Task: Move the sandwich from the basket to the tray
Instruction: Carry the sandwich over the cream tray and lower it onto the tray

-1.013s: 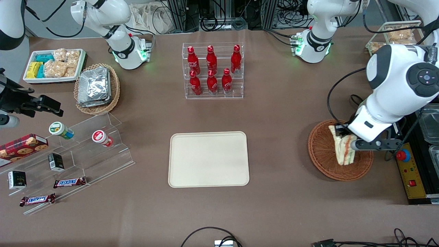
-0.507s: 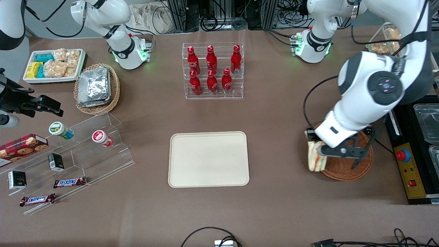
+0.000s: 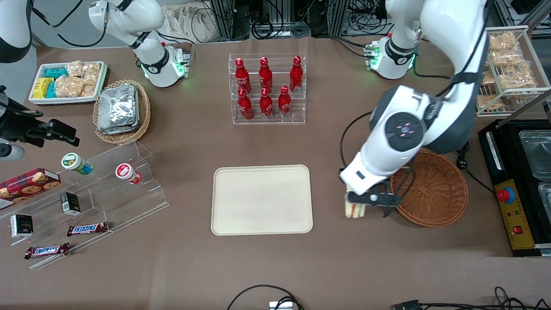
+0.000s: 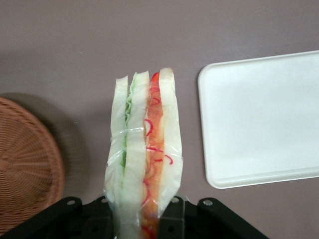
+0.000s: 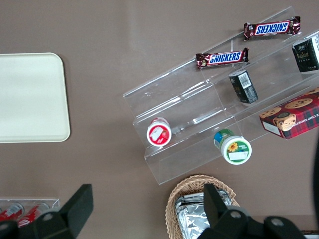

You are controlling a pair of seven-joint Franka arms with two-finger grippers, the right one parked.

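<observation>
claw (image 3: 355,207) pinching the sandwich (image 4: 144,159) has left the basket (image 3: 434,189), now beside the tray (image 3: 261,200)

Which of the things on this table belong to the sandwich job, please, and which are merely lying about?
Belonging to the job:
- sandwich, held in the pincer above the table between basket and tray
- basket, now without it
- tray, nothing on it yet

Just lying about:
- red bottles in their clear rack
- foil packets in a tan basket
- Snickers bars
- cookie box
</observation>
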